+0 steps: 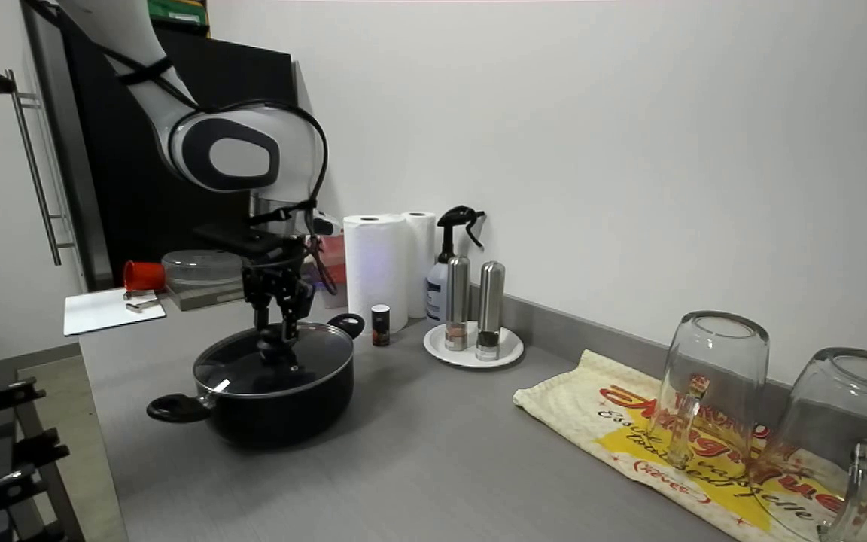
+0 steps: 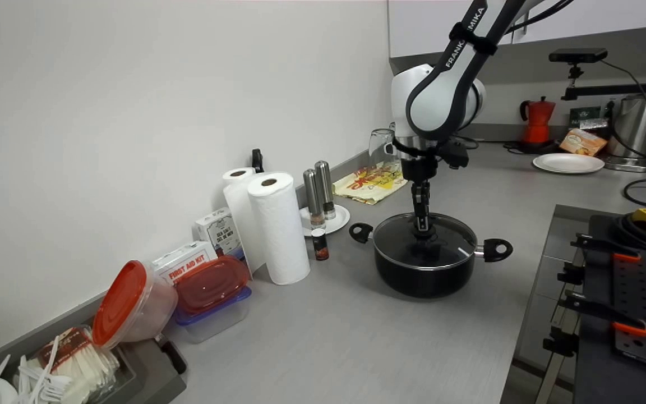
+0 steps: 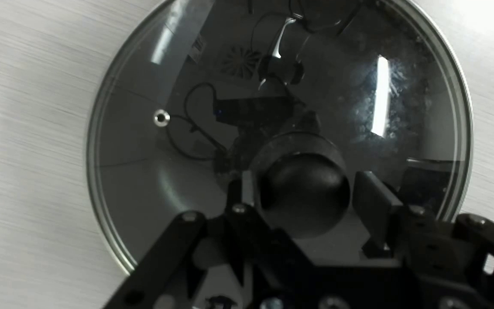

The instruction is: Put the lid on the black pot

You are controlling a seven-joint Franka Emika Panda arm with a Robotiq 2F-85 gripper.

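The lid (image 1: 272,366) lies straight under the tool (image 1: 276,333), on the black pot (image 1: 275,418)

In an exterior view, the tool points down at the lid's middle; the lid looks seated level, the black pot on the surface (image 1: 418,467).

In an exterior view, the tool stands about midway between the wall-side handle (image 2: 360,233) and the edge-side handle (image 2: 497,250).

In the wrist view, the fingers (image 3: 248,189) stand apart, one either side of the knob (image 3: 305,193); whether they pinch it, I cannot tell. Judged from that, any release should part them along that line, then rise straight up, lest the lid tilts.
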